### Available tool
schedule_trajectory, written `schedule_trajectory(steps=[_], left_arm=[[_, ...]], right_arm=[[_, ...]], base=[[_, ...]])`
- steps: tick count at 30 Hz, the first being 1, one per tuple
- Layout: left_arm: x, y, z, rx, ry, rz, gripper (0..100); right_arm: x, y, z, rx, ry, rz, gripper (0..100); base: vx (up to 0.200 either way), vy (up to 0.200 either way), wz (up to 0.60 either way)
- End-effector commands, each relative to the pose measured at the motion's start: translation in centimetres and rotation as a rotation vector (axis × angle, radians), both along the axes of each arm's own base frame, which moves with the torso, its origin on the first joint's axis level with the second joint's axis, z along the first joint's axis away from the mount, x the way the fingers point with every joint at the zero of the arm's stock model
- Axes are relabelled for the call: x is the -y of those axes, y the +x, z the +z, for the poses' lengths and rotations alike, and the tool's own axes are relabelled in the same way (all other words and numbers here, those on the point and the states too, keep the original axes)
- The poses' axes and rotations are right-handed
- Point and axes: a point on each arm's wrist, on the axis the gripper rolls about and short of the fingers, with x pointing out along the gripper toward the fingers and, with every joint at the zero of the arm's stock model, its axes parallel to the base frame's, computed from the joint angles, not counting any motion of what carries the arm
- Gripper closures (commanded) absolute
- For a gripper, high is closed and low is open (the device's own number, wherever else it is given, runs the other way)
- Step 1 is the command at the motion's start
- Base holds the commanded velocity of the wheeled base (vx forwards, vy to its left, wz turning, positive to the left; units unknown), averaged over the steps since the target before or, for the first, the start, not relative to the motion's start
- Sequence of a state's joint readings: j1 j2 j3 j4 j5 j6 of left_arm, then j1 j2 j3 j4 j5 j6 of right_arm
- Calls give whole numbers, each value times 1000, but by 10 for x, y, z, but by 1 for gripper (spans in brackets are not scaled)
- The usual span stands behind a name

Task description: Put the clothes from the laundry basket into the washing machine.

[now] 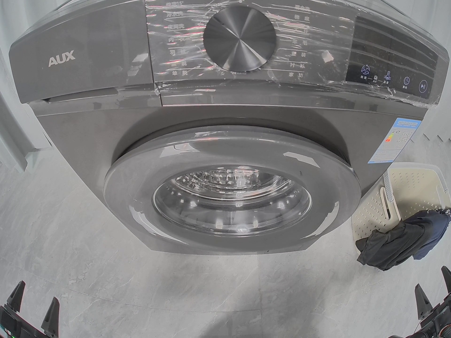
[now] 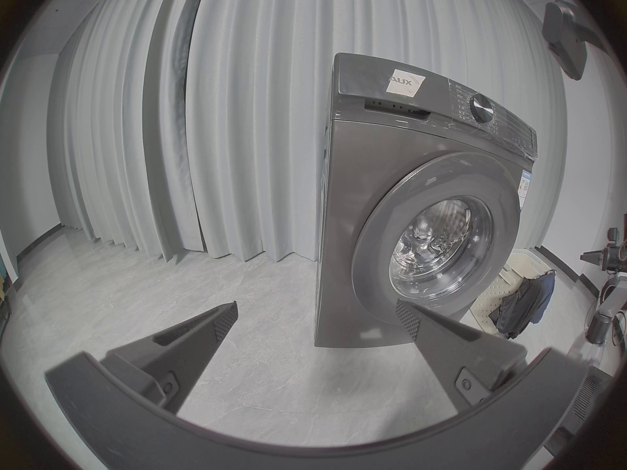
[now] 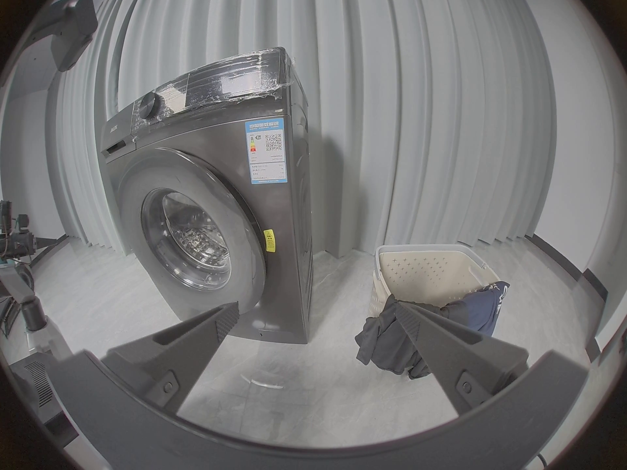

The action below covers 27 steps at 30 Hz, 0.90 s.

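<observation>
Nothing done yet: washing machine (image 1: 84, 132) shut, clothes (image 1: 399, 242) draped over the laundry basket (image 1: 418, 184) at lower right; my left claw (image 1: 36, 293) and right claw (image 1: 431, 280) gape empty.

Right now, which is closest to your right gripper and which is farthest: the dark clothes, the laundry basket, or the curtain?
1. dark clothes, draped over the basket's front rim, nearest the right gripper.
2. laundry basket, on the floor right behind them.
3. curtain, hanging along the back of the room, farthest.
</observation>
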<state>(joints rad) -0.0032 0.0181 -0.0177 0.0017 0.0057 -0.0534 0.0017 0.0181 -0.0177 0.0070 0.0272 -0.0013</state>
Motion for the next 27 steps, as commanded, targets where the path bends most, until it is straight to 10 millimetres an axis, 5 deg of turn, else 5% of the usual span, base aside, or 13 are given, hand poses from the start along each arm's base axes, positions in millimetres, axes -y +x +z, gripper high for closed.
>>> schedule_trajectory(steps=[1, 12, 13, 15, 18, 27], left_arm=[[0, 0, -5, 1, 0, 1, 0], [0, 0, -5, -1, 0, 1, 0], [0, 0, -5, 1, 0, 1, 0], [0, 0, -5, -1, 0, 1, 0], [0, 0, -5, 1, 1, -1, 0], [0, 0, -5, -1, 0, -1, 0]], right_arm=[[0, 1, -5, -8, -2, -4, 0], [0, -2, 2, 40, -8, 12, 0], [0, -8, 28, 139, -2, 22, 0], [0, -12, 47, 184, 1, 31, 0], [-1, 10, 69, 47, 5, 131, 0], [-17, 80, 82, -274, 123, 438, 0]], base=[[0, 0, 0], [0, 0, 0], [0, 0, 0], [0, 0, 0], [0, 0, 0], [0, 0, 0]])
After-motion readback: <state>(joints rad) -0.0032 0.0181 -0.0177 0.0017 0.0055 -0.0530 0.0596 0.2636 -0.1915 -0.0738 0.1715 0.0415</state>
